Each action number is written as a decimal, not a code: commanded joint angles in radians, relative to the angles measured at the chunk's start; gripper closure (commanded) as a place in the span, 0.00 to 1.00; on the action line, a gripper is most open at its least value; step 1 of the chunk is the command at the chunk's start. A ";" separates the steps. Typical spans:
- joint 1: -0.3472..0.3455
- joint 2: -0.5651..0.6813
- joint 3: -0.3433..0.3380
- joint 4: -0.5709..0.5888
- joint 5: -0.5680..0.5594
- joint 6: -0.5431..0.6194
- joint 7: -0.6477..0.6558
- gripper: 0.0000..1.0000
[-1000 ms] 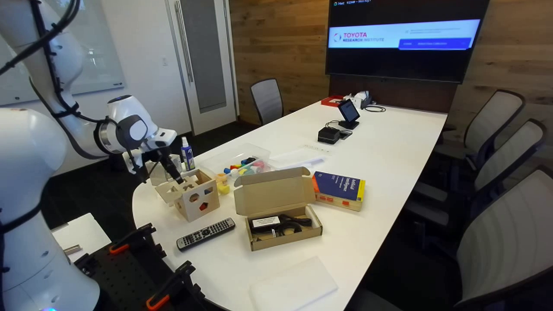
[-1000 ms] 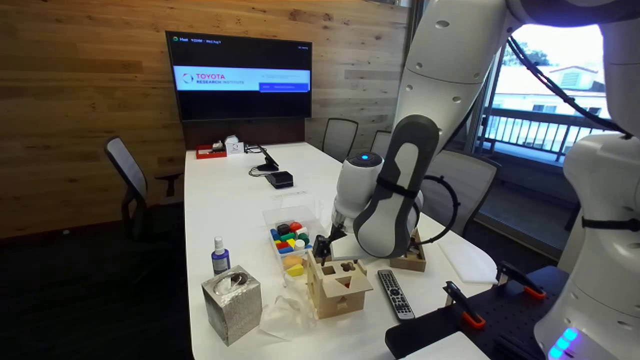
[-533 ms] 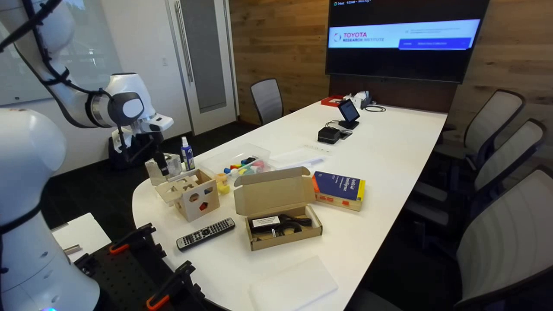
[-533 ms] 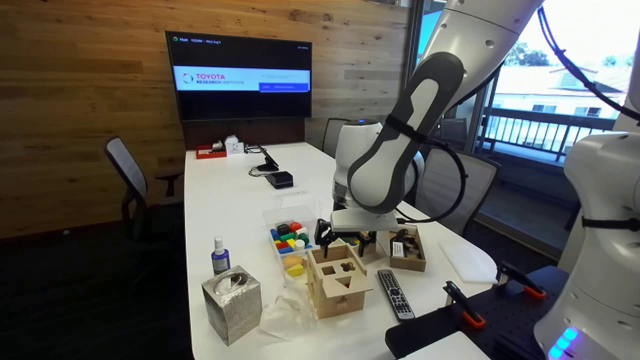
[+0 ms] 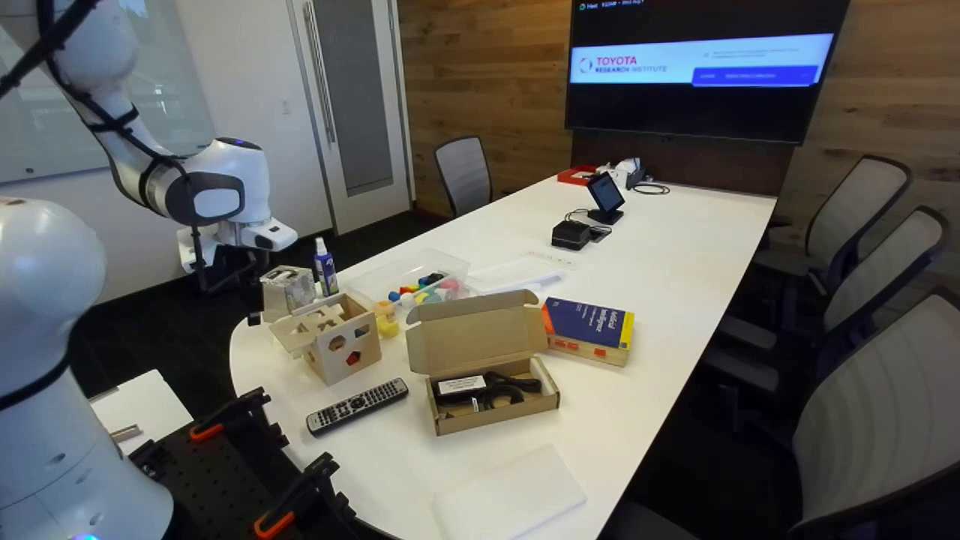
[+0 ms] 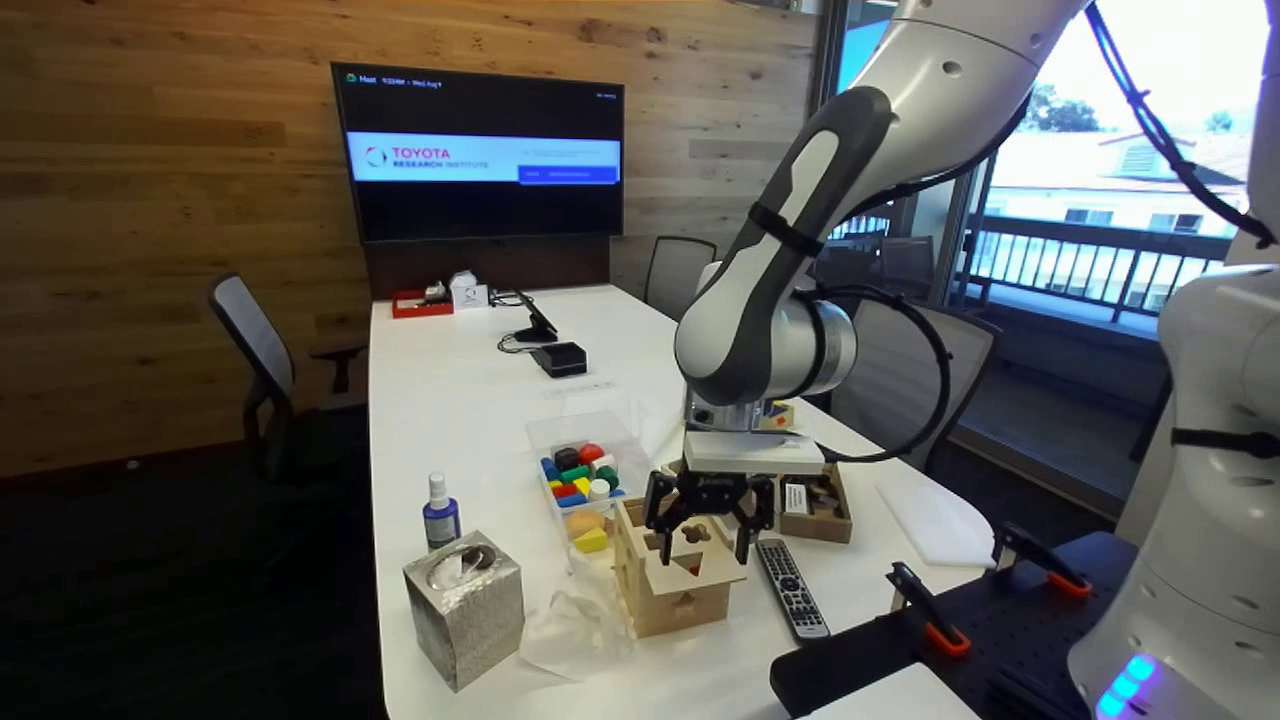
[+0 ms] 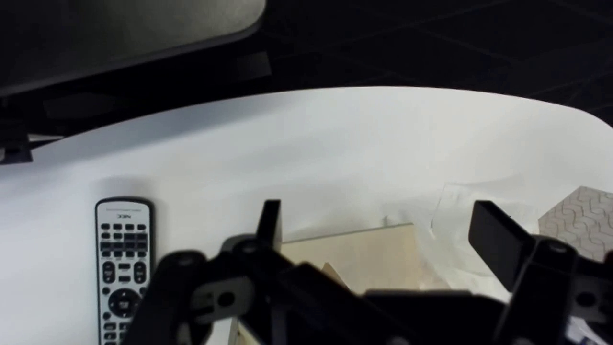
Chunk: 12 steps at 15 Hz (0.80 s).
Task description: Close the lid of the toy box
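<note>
Two jaws stand spread wide and released on the gripper (image 6: pixel 704 549), their tips pointing down. Between them, in the wrist view, we find the lid (image 7: pixel 368 256), a thin pale panel with cut-outs. In an exterior view we see one fingertip (image 5: pixel 254 319) just beside the lid's edge, apart from it. Near the jaws, the toy box (image 6: pixel 700 615) bears the lid, which pokes out past the wall closest to the jaws; on the side away from them, part of the opening shows uncovered. In the wrist view we have the remote (image 7: pixel 124 282) left of the jaws and the patterned tissue box (image 7: pixel 584 223) right of them.
</note>
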 commanded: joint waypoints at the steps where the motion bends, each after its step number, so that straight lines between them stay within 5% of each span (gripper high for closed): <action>1: -0.227 0.074 0.188 0.040 0.018 -0.015 -0.078 0.00; 7: -0.479 0.218 0.362 0.116 -0.085 0.006 -0.092 0.00; 12: -0.546 0.288 0.404 0.160 -0.166 0.015 -0.073 0.00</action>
